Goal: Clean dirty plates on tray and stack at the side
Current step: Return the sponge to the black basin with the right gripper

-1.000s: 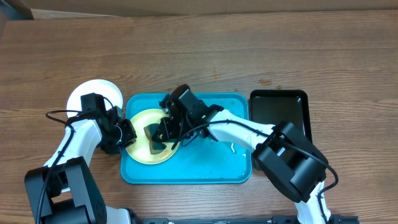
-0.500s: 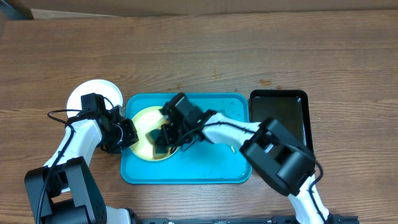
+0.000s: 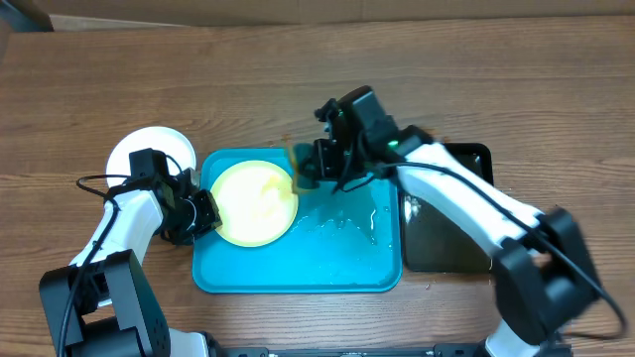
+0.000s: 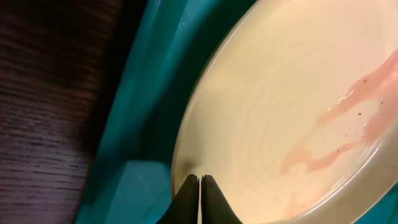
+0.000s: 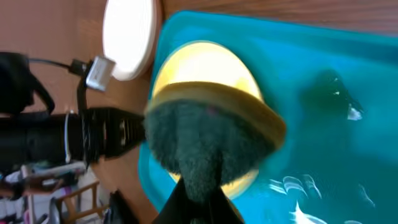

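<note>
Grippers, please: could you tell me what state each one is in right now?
Left gripper: closed on the rim of the yellow plate.
Right gripper: closed, holding the sponge.

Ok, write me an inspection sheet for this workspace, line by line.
Surface: wooden table.
Job's things: pale yellow plate lying in the turquoise tray, with a faint pink smear on it. White plate on the table left of the tray, count unclear.
Clutter: black tray right of the turquoise one, partly under the right arm. Water streaks on the turquoise tray floor.
End effectors: left end effector shut on the yellow plate's rim. Right end effector shut on a sponge, near the plate's right edge.
Cables: black cable along the left arm.
Surroundings: cardboard along the far edge.
</note>
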